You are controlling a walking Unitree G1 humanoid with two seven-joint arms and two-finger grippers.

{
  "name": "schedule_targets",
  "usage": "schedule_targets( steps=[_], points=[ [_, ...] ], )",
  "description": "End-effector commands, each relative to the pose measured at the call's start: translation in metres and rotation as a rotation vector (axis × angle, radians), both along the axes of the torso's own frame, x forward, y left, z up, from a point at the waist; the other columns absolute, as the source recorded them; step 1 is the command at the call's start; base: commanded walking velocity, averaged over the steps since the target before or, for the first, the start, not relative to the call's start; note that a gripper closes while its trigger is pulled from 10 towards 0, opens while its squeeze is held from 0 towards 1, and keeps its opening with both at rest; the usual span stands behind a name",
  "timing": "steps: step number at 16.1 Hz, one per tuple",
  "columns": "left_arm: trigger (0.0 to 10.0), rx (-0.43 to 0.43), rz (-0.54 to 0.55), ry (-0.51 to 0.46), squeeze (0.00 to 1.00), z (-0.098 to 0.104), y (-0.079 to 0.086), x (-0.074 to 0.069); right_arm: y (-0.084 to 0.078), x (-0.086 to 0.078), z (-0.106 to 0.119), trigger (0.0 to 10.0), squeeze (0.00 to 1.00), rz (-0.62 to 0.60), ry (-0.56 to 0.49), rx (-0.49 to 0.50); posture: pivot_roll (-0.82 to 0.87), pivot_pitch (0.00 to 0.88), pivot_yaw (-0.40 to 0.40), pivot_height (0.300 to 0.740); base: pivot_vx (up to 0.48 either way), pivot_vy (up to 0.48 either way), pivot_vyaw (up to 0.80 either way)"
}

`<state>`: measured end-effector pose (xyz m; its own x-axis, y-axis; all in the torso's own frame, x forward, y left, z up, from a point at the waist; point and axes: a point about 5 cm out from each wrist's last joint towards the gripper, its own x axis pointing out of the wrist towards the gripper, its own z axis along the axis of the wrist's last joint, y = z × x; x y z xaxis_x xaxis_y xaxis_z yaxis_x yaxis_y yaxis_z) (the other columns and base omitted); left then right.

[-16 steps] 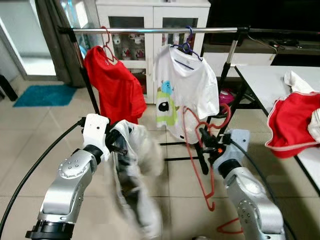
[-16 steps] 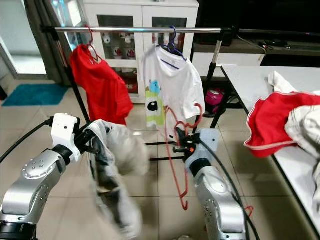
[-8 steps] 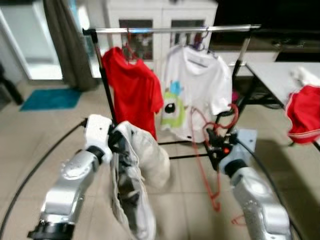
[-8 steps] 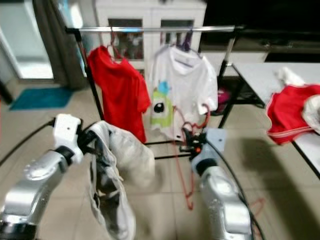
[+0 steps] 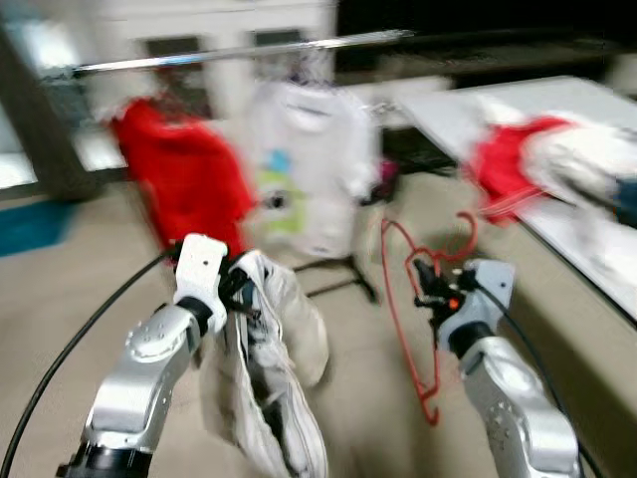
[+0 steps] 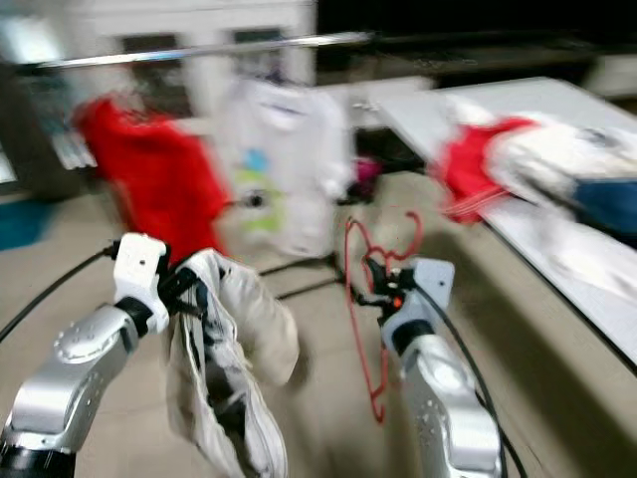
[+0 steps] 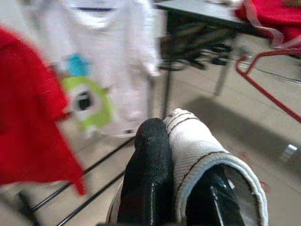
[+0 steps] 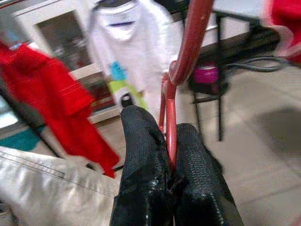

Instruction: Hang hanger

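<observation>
Gripping a red hanger (image 5: pixel 406 299), the right gripper (image 8: pixel 169 162) has its fingers clamped on the wire, floor open beneath. The left gripper (image 7: pixel 181 188) pinches a white garment (image 5: pixel 264 378). Beyond stands the rack (image 5: pixel 239 52) with 2 shirts.

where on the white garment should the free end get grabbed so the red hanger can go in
Judging by its pose, grip the waistband. The white garment hangs limp from the left gripper, which pinches that ribbed edge. The right gripper holds the red hanger, so it should come in from the right side.
</observation>
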<state>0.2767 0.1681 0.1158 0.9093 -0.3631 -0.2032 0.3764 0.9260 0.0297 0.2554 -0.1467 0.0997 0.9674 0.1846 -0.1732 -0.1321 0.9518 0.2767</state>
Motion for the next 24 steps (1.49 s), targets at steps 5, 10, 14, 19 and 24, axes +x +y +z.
schedule_targets(
  steps=[5,10,14,19,24],
  points=[
    [10.0,-0.022,-0.008,-0.05,0.0,0.012,-0.006,0.001,-0.013,-0.007,0.005,10.0,0.0,-0.075,-0.007,-0.031,-0.13,0.0,0.011,0.74,0.0,0.0,-0.32],
    [10.0,-0.025,-0.008,-0.064,0.0,0.014,-0.008,0.005,-0.017,-0.011,0.004,10.0,0.0,-0.094,0.018,-0.047,-0.14,0.0,0.017,0.74,0.0,0.0,-0.64],
    [10.0,-0.023,-0.004,-0.064,0.0,0.014,-0.009,0.006,-0.016,-0.011,0.003,10.0,0.0,-0.093,0.023,-0.05,-0.14,0.0,0.019,0.74,0.0,0.0,-0.8],
    [10.0,-0.017,0.006,-0.068,0.0,0.014,-0.005,0.004,-0.014,-0.009,0.002,10.0,0.0,-0.096,0.036,-0.048,-0.13,0.0,0.015,0.74,0.0,0.0,-0.8],
    [10.0,-0.005,-0.02,-0.08,0.0,0.015,-0.01,0.005,-0.017,-0.011,0.002,10.0,0.0,-0.108,0.041,-0.055,-0.14,0.0,0.024,0.74,0.0,-0.168,-0.8]
  ],
)
